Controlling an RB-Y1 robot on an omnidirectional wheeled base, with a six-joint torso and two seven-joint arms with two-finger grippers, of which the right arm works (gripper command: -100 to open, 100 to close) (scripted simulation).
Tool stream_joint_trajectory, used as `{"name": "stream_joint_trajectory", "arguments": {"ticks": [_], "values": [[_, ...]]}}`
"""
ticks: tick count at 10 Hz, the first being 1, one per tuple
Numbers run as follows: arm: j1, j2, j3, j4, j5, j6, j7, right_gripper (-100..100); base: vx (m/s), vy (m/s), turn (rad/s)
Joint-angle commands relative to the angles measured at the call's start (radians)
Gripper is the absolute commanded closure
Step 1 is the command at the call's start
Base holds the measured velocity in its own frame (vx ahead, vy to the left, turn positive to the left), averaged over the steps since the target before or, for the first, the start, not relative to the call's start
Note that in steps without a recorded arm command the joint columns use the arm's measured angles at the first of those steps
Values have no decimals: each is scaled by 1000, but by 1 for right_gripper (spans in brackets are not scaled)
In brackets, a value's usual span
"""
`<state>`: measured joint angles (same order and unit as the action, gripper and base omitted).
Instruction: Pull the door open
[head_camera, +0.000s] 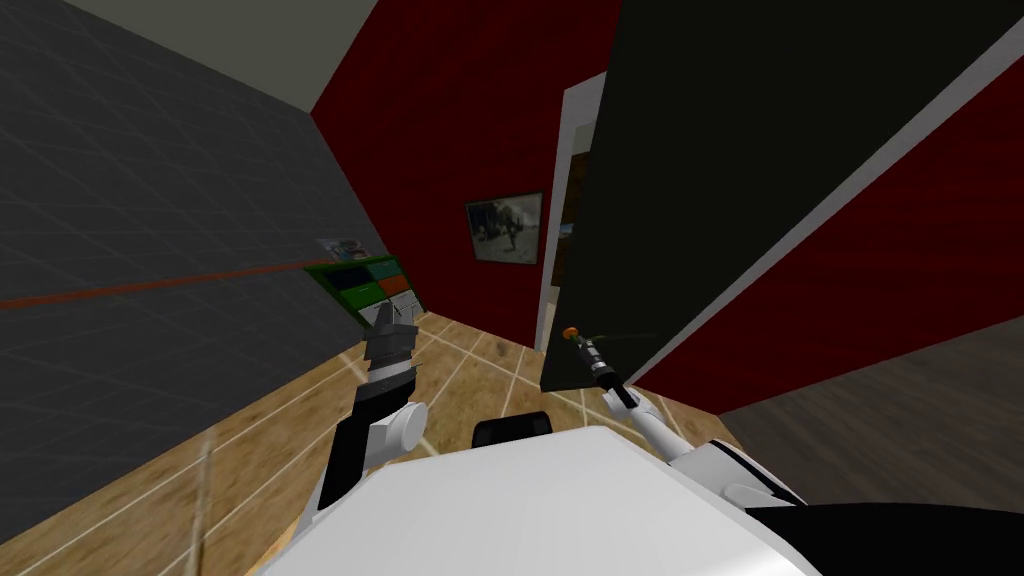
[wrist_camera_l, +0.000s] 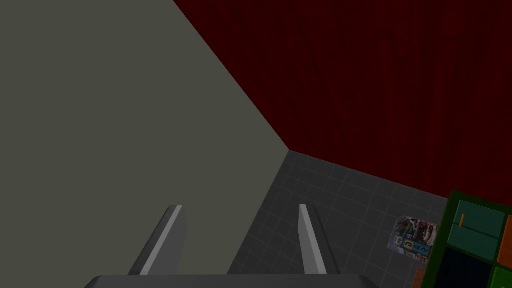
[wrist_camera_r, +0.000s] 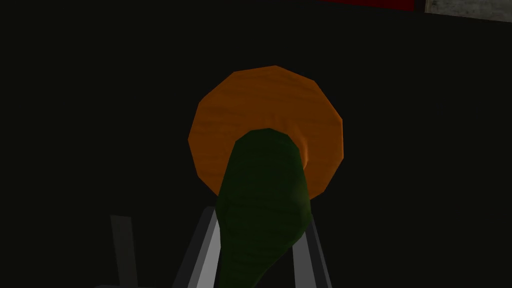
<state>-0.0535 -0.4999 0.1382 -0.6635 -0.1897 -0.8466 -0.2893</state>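
Note:
The black door (head_camera: 740, 150) stands partly swung in from its white frame (head_camera: 560, 200), with a gap at its free edge. Its handle is a dark green lever (wrist_camera_r: 262, 200) on a round orange plate (wrist_camera_r: 265, 105), also seen as the orange plate (head_camera: 571, 332) low on the door's edge. My right gripper (wrist_camera_r: 260, 215) is shut on the green lever, its fingers (wrist_camera_r: 205, 250) pressing both sides. In the head view the right gripper (head_camera: 585, 350) reaches up to the handle. My left gripper (head_camera: 392, 335) is raised at the left, away from the door. The left gripper (wrist_camera_l: 239, 207) is open and holds nothing.
A dark grey wall (head_camera: 150, 250) runs close along my left. A green cabinet (head_camera: 368, 285) with coloured drawers stands in the far corner, beside a small poster (wrist_camera_l: 414, 239). A framed picture (head_camera: 505, 228) hangs on the red wall. The floor (head_camera: 470, 370) is tiled.

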Motion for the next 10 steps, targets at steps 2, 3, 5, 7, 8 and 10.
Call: {"name": "stream_joint_trajectory", "arguments": {"ticks": [2, 3, 5, 7, 8, 10], "values": [[28, -31, 27, -6, 5, -46, -29, 100, -174, -66, 134], [40, -44, 39, -8, 7, -65, -41, 100, -232, -102, 125], [65, -71, 63, -13, 11, -104, -66, 100, -211, -105, 107], [65, -71, 63, -13, 11, -104, -66, 100, -90, -19, 11], [80, -88, 77, -17, 13, -129, -81, 100, -84, -23, 60], [83, -83, 83, -21, 15, -126, -81, 100, -95, -46, 68]]}}
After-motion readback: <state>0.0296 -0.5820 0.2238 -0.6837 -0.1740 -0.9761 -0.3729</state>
